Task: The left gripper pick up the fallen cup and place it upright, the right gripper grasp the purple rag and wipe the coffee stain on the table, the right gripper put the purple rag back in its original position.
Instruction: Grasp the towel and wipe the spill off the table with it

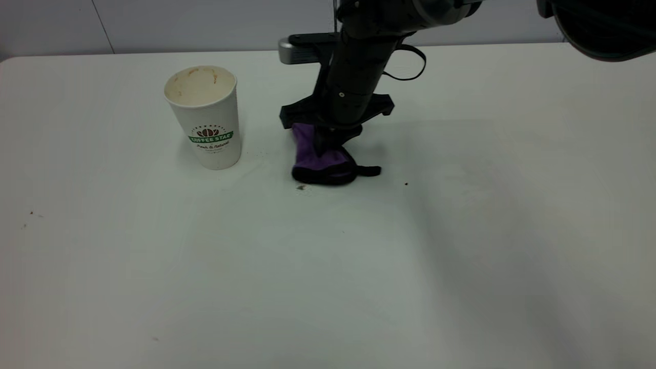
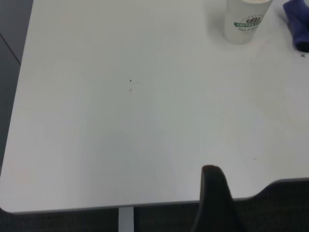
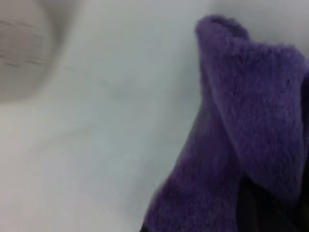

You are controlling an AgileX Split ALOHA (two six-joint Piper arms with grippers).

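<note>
Purple plush fills the right wrist view: the rag (image 3: 241,145) hangs bunched directly under the right gripper (image 1: 328,141), whose fingers are closed on its upper fold. Its lower end touches the table (image 1: 154,266), with the black loop tab trailing away from the cup (image 1: 205,115). The bunch runs roughly up and down, from the fingers to the tabletop, so a wipe would drag that lower end across the surface. No glossy coffee stain shows anywhere; only a faint grey smudge lies just in front of the rag, plus a few tiny specks, which suggests the wiping is largely finished and the return of the rag comes next. The right arm alone is near the rag. The left gripper (image 2: 215,200) sits back at the table's edge, well apart from everything; it is open. One cup stands upright just beside the rag. One rag, one cup, two arms.
</note>
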